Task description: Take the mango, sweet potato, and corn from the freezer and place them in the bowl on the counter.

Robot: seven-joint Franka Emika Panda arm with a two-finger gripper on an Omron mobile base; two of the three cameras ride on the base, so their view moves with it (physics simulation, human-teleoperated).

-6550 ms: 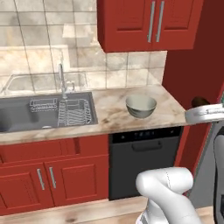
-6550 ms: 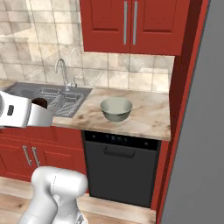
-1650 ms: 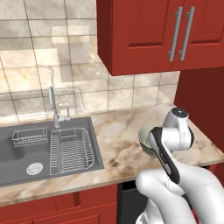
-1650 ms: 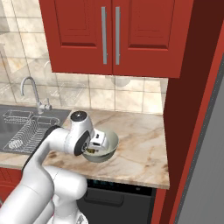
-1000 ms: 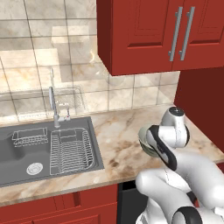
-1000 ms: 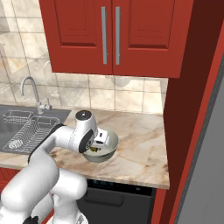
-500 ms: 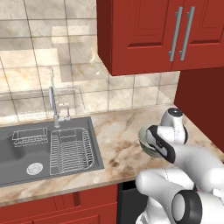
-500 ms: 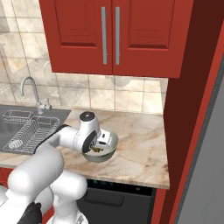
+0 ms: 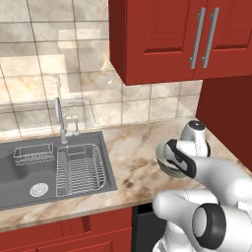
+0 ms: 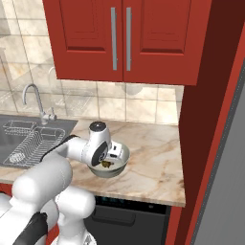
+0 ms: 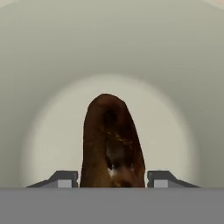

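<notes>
The pale grey-green bowl [image 10: 122, 162] stands on the marbled counter [image 10: 155, 158], and my arm bends down over it. Inside it the dark brown sweet potato [image 11: 111, 135] lies on the bowl's floor [image 11: 112, 52], pointing away from the hand. My gripper [image 11: 112, 179] reaches into the bowl with one fingertip on each side of the potato's near end, a thin gap showing at both tips. From the right base view a brown bit of the sweet potato [image 10: 106, 164] shows under the hand. In the left base view my arm covers most of the bowl [image 9: 164, 165].
A grey sink [image 9: 29, 172] with a wire dish rack [image 9: 81, 167] and a faucet [image 9: 60, 118] lies to the left. Red upper cabinets [image 9: 162, 39] hang above. A red side panel [image 10: 210, 119] and the grey freezer [image 10: 232, 191] bound the right; a black appliance front [image 10: 129, 217] sits below.
Since the oldest frames the base has driven up to the counter. Over the last second the hand stayed almost still in the bowl and the fingers eased slightly apart around the sweet potato.
</notes>
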